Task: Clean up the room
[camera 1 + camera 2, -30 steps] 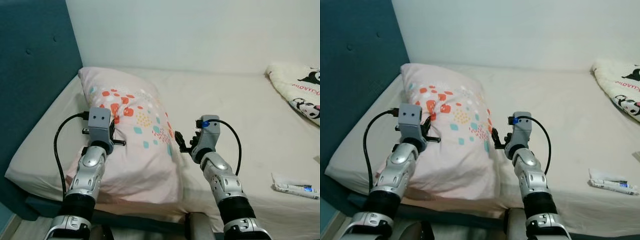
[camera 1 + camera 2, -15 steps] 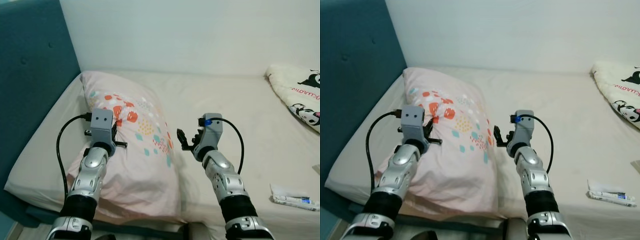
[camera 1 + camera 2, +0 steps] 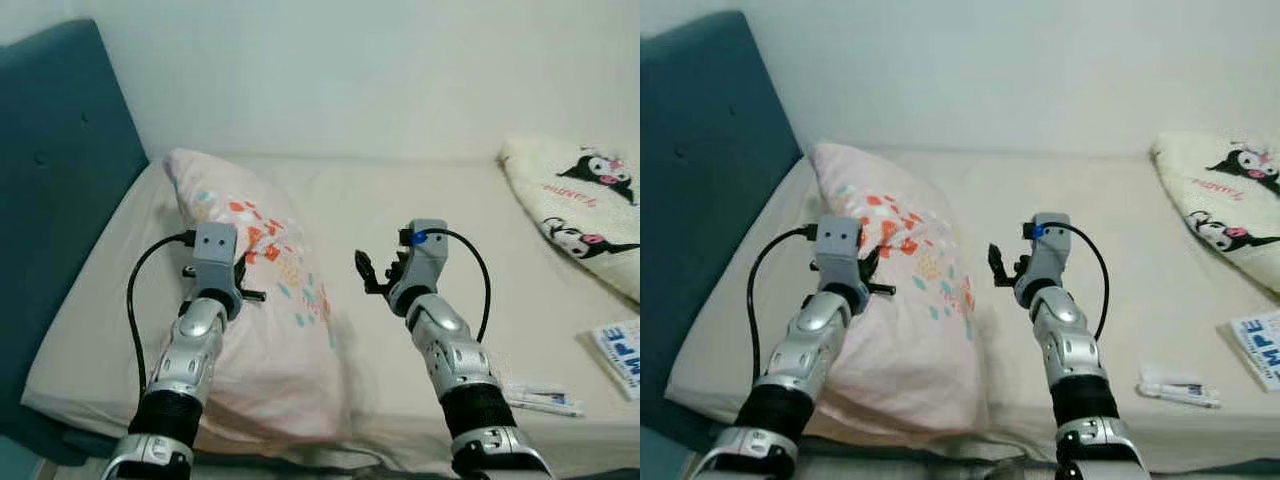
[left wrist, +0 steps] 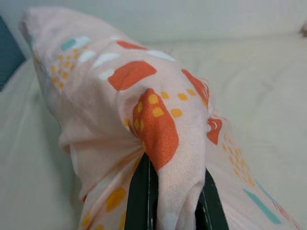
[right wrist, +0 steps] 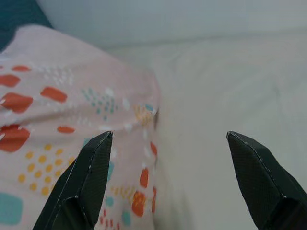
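Observation:
A pink pillow [image 3: 262, 300] with orange, teal and yellow patches lies on the left half of the bed [image 3: 430, 195], its far end near the headboard. My left gripper [image 3: 238, 272] is shut on a bunched fold of the pillow's cover [image 4: 165, 143], lifting its left side. My right gripper [image 3: 365, 272] hovers open just right of the pillow, above the sheet. In the right wrist view its two fingers [image 5: 91, 172] are spread wide, with the pillow's edge [image 5: 72, 110] ahead and nothing between them.
A teal padded headboard [image 3: 50, 230] stands on the left. A folded cream blanket with cartoon prints [image 3: 580, 200] lies at the far right. A white tube [image 3: 535, 395] and a blue-printed packet [image 3: 620, 350] lie near the bed's front right edge.
The camera has moved right and up. The left gripper has pulled the pillow's left side up, so it stands more on edge. The right gripper is still open beside the pillow's right edge.

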### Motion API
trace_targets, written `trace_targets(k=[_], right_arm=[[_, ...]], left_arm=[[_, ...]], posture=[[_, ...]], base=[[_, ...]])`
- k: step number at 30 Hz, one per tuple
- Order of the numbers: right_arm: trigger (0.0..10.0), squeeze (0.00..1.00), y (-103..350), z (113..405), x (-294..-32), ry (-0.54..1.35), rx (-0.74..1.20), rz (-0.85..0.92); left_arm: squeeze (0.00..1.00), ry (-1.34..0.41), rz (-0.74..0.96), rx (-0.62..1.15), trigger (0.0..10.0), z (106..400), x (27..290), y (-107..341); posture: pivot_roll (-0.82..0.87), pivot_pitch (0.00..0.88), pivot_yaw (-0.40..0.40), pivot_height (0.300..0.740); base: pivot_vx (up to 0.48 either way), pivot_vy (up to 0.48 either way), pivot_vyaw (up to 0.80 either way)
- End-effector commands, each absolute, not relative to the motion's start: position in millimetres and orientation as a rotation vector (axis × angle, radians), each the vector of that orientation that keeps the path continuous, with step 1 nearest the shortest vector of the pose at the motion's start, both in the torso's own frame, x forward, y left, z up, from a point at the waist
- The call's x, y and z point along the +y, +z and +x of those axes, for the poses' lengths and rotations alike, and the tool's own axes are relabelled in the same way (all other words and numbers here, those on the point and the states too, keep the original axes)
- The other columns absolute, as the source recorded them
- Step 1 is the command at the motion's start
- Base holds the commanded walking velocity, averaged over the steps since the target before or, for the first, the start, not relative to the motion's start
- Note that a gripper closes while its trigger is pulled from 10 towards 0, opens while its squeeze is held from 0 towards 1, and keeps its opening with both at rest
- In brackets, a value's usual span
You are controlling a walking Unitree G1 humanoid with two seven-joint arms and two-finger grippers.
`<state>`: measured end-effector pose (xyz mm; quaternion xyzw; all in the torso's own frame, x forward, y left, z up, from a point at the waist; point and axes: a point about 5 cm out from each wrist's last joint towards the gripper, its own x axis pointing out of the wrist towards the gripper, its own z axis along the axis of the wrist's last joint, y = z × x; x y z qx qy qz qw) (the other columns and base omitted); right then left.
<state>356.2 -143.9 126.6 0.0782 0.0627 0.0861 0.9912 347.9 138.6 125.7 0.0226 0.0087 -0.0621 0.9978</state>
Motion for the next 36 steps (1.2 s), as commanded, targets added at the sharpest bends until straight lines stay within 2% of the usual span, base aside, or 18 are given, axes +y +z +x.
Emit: trace_targets(k=[1, 9, 13, 25, 32, 36], right_arm=[[10.0, 0.0, 124, 355, -144, 0.169, 0.129, 0.169], [10.0, 0.0, 125, 356, -144, 0.168, 0.127, 0.168], [10.0, 0.0, 124, 356, -143, 0.171, 0.128, 0.166], [10.0, 0.0, 128, 357, -145, 0.154, 0.093, 0.199], [10.0, 0.0, 127, 356, -149, 0.12, 0.094, 0.185], [10.0, 0.0, 128, 357, -150, 0.114, 0.092, 0.186]], left_arm=[[0.0, -0.115, 0.071, -0.035, 10.0, 350, 142, 136], [0.0, -0.123, 0.125, -0.073, 10.0, 351, 139, 140], [0.0, -0.179, 0.153, -0.11, 10.0, 352, 128, 145], [0.0, -0.182, 0.118, -0.097, 10.0, 354, 125, 146], [0.0, -0.186, 0.152, -0.11, 10.0, 355, 123, 147], [0.0, -0.193, 0.164, -0.111, 10.0, 355, 120, 147]], posture=[[-0.11, 0.0, 0.009, 0.695], [-0.11, 0.0, 0.01, 0.72], [-0.11, 0.0, 0.008, 0.74], [-0.11, 0.0, 0.014, 0.74], [-0.11, 0.0, 0.013, 0.74], [-0.12, 0.0, 0.015, 0.74]], base=[[0.0, 0.0, 0.0], [0.0, 0.0, 0.0], [0.0, 0.0, 0.0], [0.0, 0.0, 0.0], [0.0, 0.084, 0.0], [0.0, 0.31, -0.76]])
